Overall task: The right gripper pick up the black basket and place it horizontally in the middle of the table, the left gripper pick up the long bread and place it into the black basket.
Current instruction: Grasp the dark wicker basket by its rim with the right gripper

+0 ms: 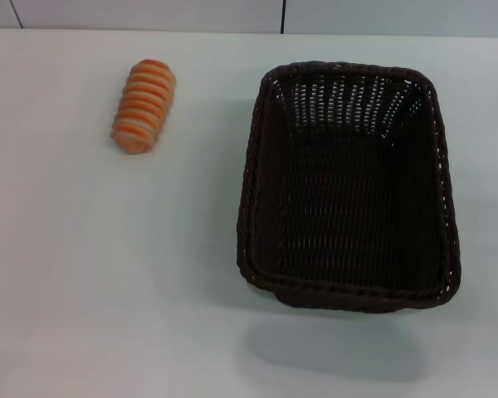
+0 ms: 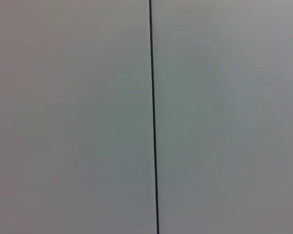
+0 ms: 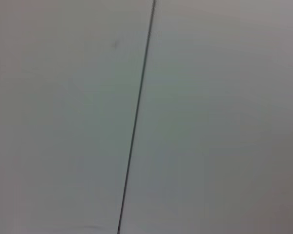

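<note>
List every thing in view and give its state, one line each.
black basket: upright on the table, empty, long side running away from the robot, to the right.
long bread: lying on the table, left of the basket, apart from it.
table: white, bearing both.
Grippers: not in view.

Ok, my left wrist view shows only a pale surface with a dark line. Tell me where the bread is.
Observer: The bread lies on the table, on the robot's left toward the far edge, apart from the basket.
Operator: Now give me the basket.
Observer: The basket stands upright on the right, empty, its long side running away from the robot.
Operator: Report the grippers.
Observer: The left gripper and the right gripper show in no view; the right wrist view also shows only a pale surface with a dark line.
</note>
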{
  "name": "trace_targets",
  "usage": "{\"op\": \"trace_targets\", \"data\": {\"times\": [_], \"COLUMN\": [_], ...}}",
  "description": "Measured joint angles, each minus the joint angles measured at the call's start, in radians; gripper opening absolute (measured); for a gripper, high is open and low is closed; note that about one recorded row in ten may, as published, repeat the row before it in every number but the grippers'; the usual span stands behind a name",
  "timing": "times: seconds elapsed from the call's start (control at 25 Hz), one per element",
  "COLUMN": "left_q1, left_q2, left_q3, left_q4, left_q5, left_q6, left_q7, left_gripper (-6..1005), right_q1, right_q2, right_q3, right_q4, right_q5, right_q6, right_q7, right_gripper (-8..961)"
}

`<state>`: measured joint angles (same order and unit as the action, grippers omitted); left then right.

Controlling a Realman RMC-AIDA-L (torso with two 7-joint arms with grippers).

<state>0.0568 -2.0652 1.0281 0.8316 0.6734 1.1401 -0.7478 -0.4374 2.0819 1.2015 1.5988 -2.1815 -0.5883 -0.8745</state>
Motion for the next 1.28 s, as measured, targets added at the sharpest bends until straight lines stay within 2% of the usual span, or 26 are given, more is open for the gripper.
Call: {"op": "trace_targets", "data": {"times": [0.44, 0.56, 0.6, 0.64, 0.68, 0.76, 0.8, 0.88, 0.96, 1.0, 1.04, 1.16, 1.2, 1.28], "left_q1": [0.000, 0.002, 0.002, 0.003, 0.005, 0.006, 0.007, 0.007, 0.008, 0.010, 0.010, 0.010, 0.013, 0.013], "left_q2": [-0.001, -0.001, -0.001, -0.001, -0.001, -0.001, 0.000, 0.000, 0.000, 0.000, 0.000, 0.000, 0.000, 0.000], "left_q3": [0.001, 0.001, 0.001, 0.001, 0.001, 0.000, 0.000, 0.000, 0.000, 0.000, 0.000, 0.000, 0.000, 0.000], "left_q4": [0.000, 0.000, 0.000, 0.000, 0.000, 0.000, 0.000, 0.000, 0.002, 0.008, 0.008, 0.014, 0.021, 0.021], "left_q5": [0.004, 0.001, 0.000, 0.000, 0.000, 0.000, 0.002, 0.002, 0.003, 0.004, 0.004, 0.005, 0.005, 0.005], "left_q6": [0.006, 0.006, 0.006, 0.006, 0.006, 0.006, 0.006, 0.006, 0.006, 0.006, 0.006, 0.006, 0.006, 0.006], "left_q7": [0.009, 0.010, 0.010, 0.010, 0.010, 0.010, 0.010, 0.010, 0.008, 0.007, 0.007, 0.005, 0.002, 0.002], "left_gripper": [837, 836, 835, 835, 835, 834, 834, 833, 832, 832, 832, 831, 831, 830], "right_q1": [0.002, -0.005, -0.017, -0.017, -0.042, -0.057, -0.092, -0.103, -0.130, -0.137, -0.137, -0.120, -0.094, -0.078], "right_q2": [-0.002, -0.002, -0.001, -0.001, 0.001, 0.002, 0.005, 0.005, 0.008, 0.009, 0.009, 0.010, 0.009, 0.007], "right_q3": [0.019, 0.038, 0.064, 0.064, 0.104, 0.126, 0.182, 0.205, 0.282, 0.362, 0.362, 0.476, 0.541, 0.574], "right_q4": [0.005, 0.032, 0.065, 0.065, 0.114, 0.143, 0.212, 0.237, 0.303, 0.345, 0.345, 0.389, 0.416, 0.427], "right_q5": [0.008, 0.021, 0.040, 0.040, 0.051, 0.053, 0.068, 0.076, 0.093, 0.075, 0.075, -0.035, -0.148, -0.205], "right_q6": [0.032, 0.102, 0.175, 0.175, 0.265, 0.310, 0.432, 0.484, 0.620, 0.738, 0.738, 0.888, 0.977, 1.024], "right_q7": [0.001, 0.001, -0.002, -0.002, -0.005, -0.005, -0.001, 0.002, 0.029, 0.095, 0.095, 0.229, 0.321, 0.365], "right_gripper": [583, 583, 583, 583, 583, 583, 583, 583, 583, 583, 583, 584, 584, 584]}}
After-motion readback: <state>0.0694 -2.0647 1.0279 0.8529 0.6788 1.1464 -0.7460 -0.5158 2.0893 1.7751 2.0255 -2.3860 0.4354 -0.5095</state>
